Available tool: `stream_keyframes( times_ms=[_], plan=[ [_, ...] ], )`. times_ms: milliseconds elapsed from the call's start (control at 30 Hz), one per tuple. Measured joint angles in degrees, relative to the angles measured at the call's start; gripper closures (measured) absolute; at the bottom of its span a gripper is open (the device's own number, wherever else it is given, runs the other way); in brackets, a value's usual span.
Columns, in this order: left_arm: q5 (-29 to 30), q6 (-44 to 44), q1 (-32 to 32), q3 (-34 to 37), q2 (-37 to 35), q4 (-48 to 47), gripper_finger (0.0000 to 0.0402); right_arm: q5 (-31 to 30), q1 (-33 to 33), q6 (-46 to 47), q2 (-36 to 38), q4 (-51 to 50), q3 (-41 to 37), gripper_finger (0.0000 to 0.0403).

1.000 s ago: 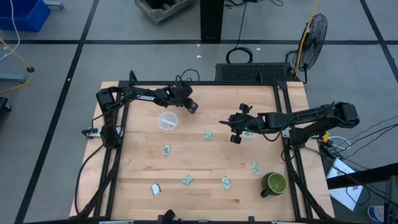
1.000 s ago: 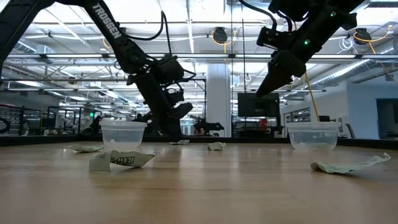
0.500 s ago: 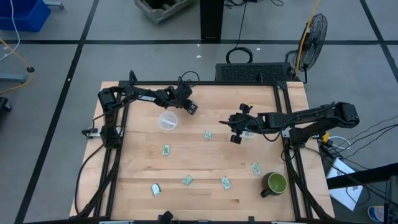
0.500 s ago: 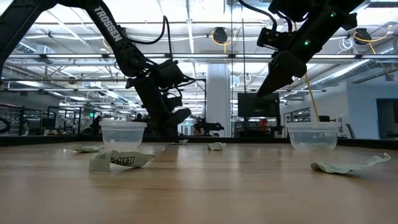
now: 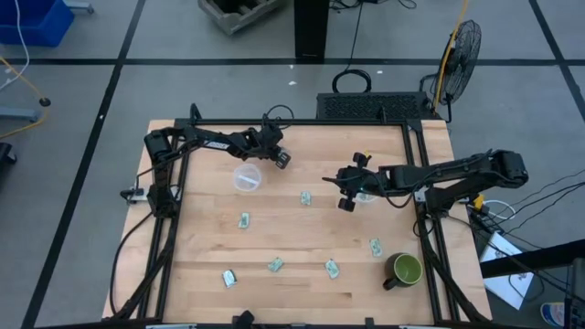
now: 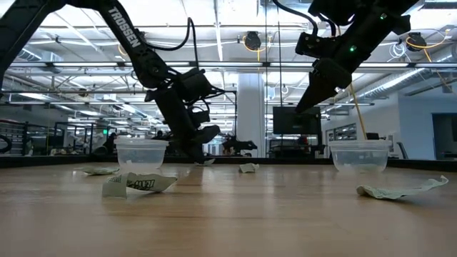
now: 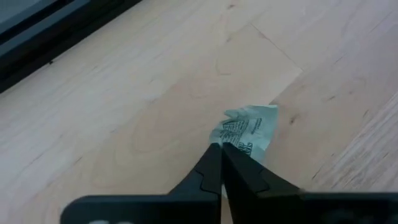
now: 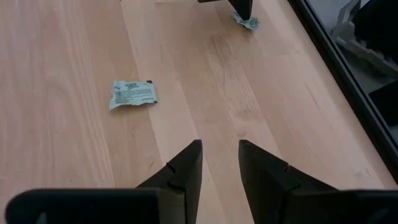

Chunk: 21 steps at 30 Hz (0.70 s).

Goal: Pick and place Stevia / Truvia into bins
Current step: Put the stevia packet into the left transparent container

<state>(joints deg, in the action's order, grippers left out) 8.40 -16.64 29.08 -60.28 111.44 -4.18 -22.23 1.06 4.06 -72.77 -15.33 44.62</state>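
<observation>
Fingers of the left gripper pinch one Stevia sachet at the tabletop — grip apparently marginal; lift slowly toward cup. Right gripper spread, waiting.

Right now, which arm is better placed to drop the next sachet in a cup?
Left. The left gripper is shut on a sachet and sits just beside the left cup. The right gripper hangs open and empty near the right cup.

Left gripper tips cover part of pinched sachet; print unreadable. Right cup partly hidden under right arm.
</observation>
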Motion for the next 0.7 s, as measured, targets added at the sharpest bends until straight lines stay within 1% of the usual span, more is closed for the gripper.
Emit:
stream_keyframes(
  times_ms=[133,200,300,433,533,600,700],
  plan=[
    [-2.3,0.0,-0.4,0.1,-2.9,-4.2,0.0397,0.0,0.0,0.0,0.0,0.0,0.0,0.0303],
    [-3.8,0.0,-1.3,0.1,-6.4,-7.6,0.0396,0.0,0.0,-0.1,0.0,0.1,0.0,0.0303],
    [-3.6,0.0,-3.3,-0.1,-13.7,-15.9,0.0398,0.0,0.0,-0.2,0.0,0.3,0.0,0.0303],
    [0.6,-0.7,-8.0,0.0,-23.6,-28.6,0.0397,0.0,0.0,-0.6,0.0,0.5,0.0,0.0303],
    [4.8,-4.5,-12.6,-0.1,-29.7,-36.3,0.0399,0.0,0.0,-1.7,0.0,0.6,0.0,0.0303],
    [7.1,-7.8,-15.6,0.2,-31.9,-40.4,0.0398,0.0,0.0,-1.9,0.0,0.8,0.0,0.0303],
    [8.6,-12.1,-19.4,2.5,-33.7,-41.8,0.0397,-0.1,0.0,-1.8,0.0,1.0,0.0,0.0303]
  ],
)
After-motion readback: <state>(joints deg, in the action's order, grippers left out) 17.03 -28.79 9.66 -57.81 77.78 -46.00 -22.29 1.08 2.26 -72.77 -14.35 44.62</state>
